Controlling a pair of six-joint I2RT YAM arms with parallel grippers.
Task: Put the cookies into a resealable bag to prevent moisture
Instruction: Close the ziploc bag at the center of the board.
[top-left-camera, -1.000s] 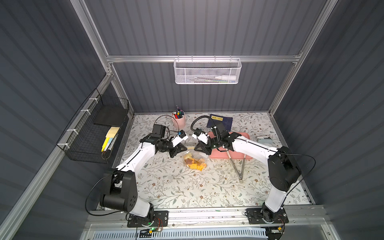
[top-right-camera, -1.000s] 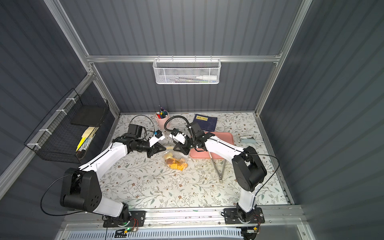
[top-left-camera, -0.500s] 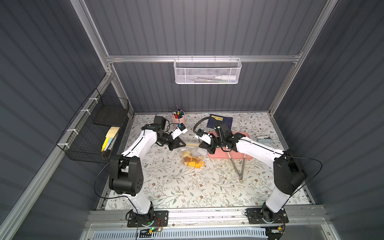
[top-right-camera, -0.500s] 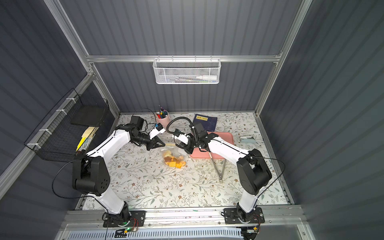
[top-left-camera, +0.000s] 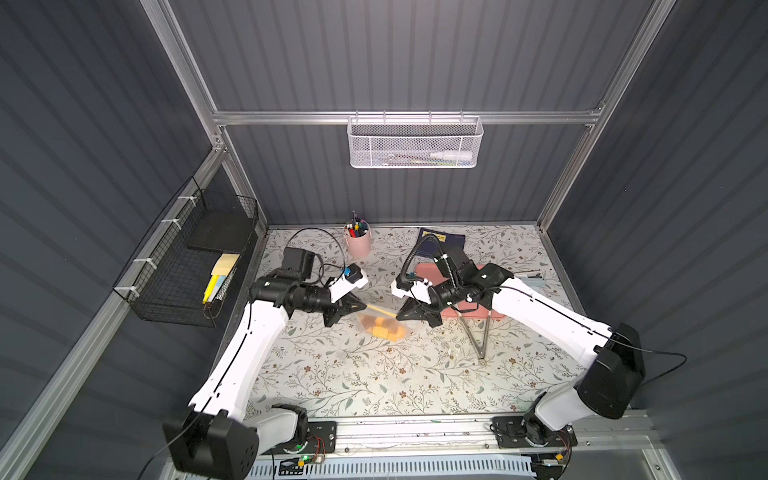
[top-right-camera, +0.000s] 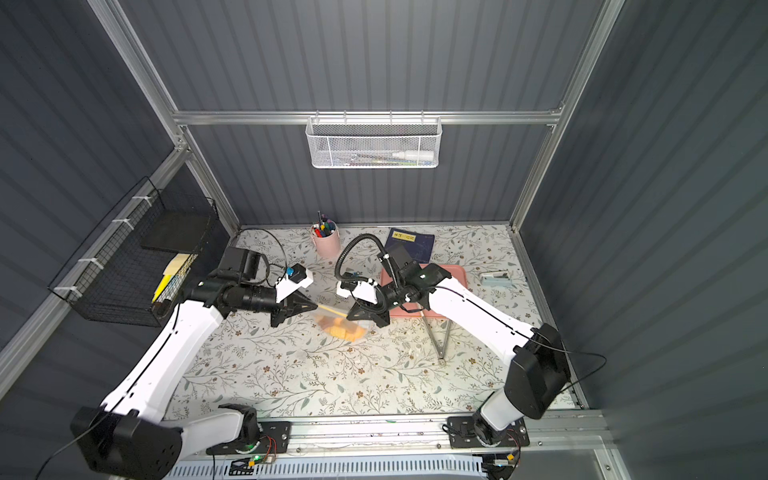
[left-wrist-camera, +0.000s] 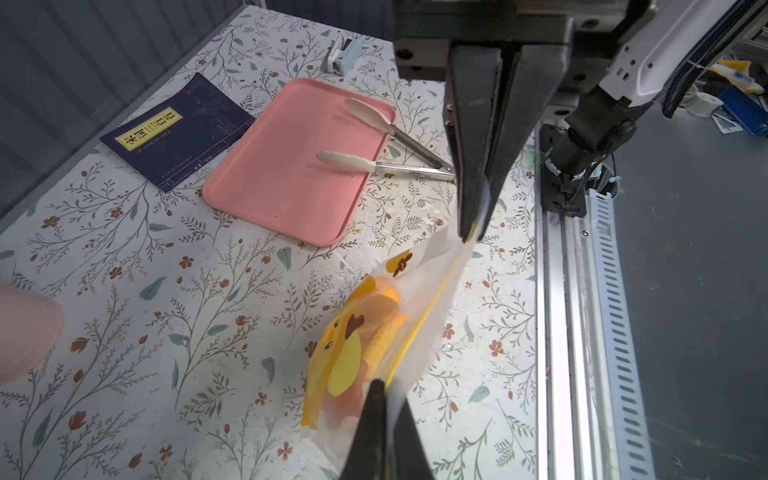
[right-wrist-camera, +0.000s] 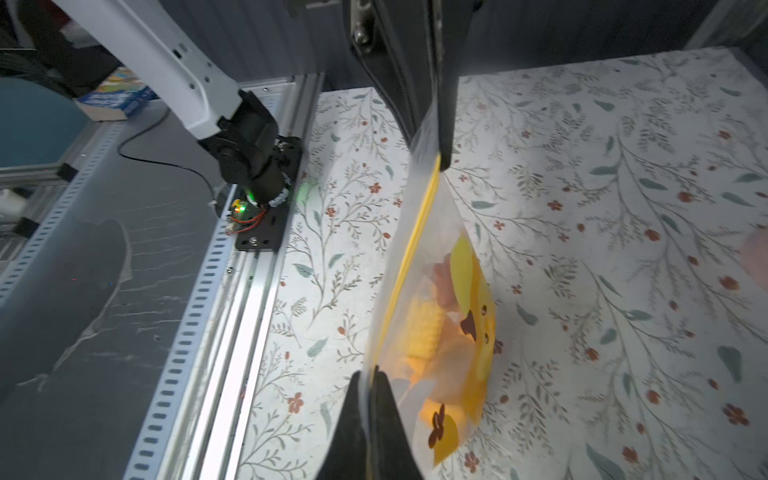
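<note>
The resealable bag (top-left-camera: 384, 326) (top-right-camera: 343, 328) is clear plastic with a yellow zip line and orange-yellow prints. It is stretched between my two grippers by its top strip, and its body sags toward the flowered table. The cookies (left-wrist-camera: 384, 328) (right-wrist-camera: 424, 336), orange-yellow and brown, lie bunched inside it. My left gripper (top-left-camera: 365, 307) (left-wrist-camera: 384, 388) is shut on one end of the strip. My right gripper (top-left-camera: 399, 316) (right-wrist-camera: 370, 376) is shut on the other end. Each wrist view shows the opposite gripper pinching the far end of the zip line.
A pink tray (left-wrist-camera: 286, 166) lies behind the bag, with metal tongs (left-wrist-camera: 399, 156) half on its edge. A dark blue book (left-wrist-camera: 174, 133), a pink pen cup (top-left-camera: 358, 243) and a small stapler (left-wrist-camera: 343, 54) stand toward the back. Wire baskets hang on the walls.
My right gripper has shut on the bag's top strip. Both grippers have moved toward the table's front, and the zip line now runs taut between them.
</note>
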